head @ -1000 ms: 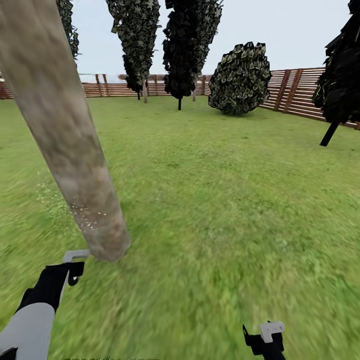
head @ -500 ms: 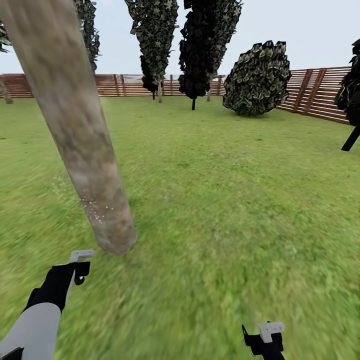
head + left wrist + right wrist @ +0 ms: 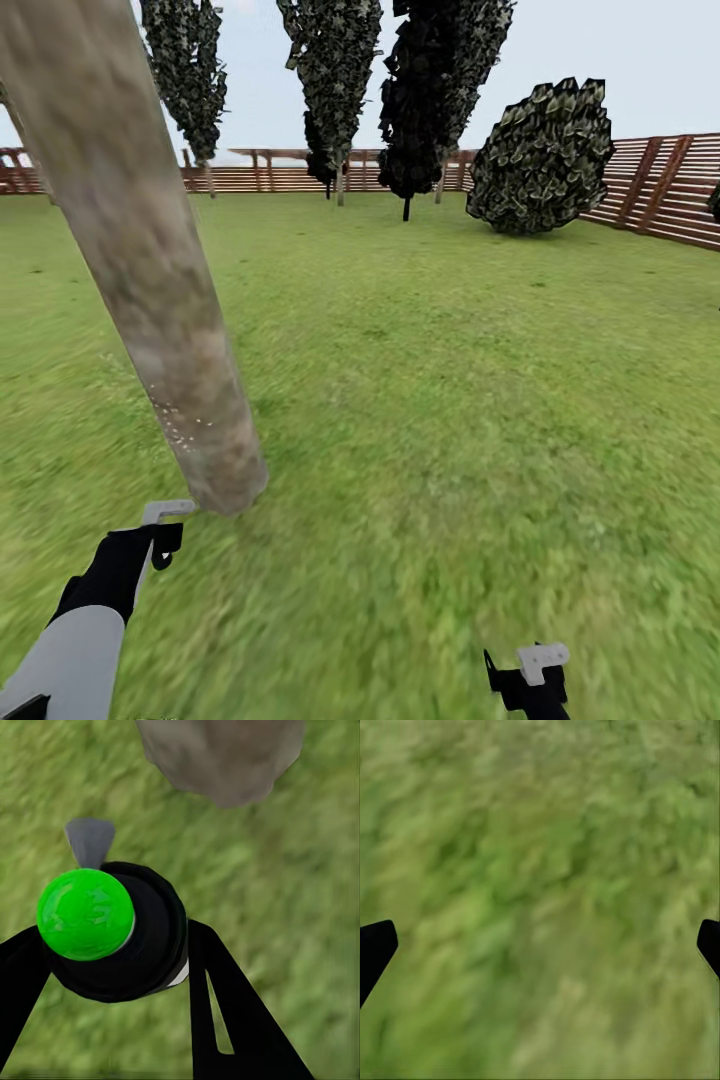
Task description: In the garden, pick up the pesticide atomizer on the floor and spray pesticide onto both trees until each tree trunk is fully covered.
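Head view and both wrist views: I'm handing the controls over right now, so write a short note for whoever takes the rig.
Left end effector: shut on the pesticide atomizer, whose top shows green; its grey nozzle faces the base of the tree trunk.
Right end effector: open, holding nothing, over the lawn.
Done: atomizer picked up; white specks dot the lower trunk on the side toward the robot.
Left: cover the rest of this trunk, which looks mostly bare, then spray the second tree; I cannot tell from here which tree that is.

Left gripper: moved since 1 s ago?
No. The left gripper, holding the pesticide atomizer, sits just as close to the tree trunk base; only the view panned.
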{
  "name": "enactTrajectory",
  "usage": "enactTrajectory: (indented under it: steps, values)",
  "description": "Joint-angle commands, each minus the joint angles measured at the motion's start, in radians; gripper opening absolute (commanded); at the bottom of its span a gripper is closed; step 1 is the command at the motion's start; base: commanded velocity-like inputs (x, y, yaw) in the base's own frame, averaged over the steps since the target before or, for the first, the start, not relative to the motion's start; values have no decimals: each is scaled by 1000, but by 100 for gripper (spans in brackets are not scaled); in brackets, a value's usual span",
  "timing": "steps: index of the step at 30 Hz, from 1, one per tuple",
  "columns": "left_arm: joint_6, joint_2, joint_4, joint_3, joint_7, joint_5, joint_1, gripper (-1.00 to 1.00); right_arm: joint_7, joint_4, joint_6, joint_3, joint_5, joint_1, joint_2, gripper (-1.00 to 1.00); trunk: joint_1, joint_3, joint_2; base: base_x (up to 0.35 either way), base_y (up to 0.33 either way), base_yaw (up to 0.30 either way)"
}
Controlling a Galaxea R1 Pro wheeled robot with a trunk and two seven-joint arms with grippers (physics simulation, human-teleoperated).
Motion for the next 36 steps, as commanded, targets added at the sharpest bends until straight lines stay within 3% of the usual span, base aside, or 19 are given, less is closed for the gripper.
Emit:
enactTrajectory:
  steps: [1, 14, 25, 36]
  values:
    - [0, -1, 0, 0, 0, 0, 0, -100, 0, 0, 0, 0, 0, 0, 0, 100, 0, 0, 0, 133, -244, 278]
    - [0, -4, 0, 0, 0, 0, 0, -100, 1, 0, -1, 0, 0, 0, 0, 100, 0, 0, 0, 153, -243, 266]
    - [0, -7, 0, 0, 0, 0, 0, -100, 1, 0, -2, 0, 1, 0, -3, 100, 0, 0, 0, 172, -240, 17]
    - [0, -7, 0, 0, 0, 0, 0, -100, 1, 0, -2, 0, 1, 0, 2, 100, 0, 0, 0, 13, -268, 82]
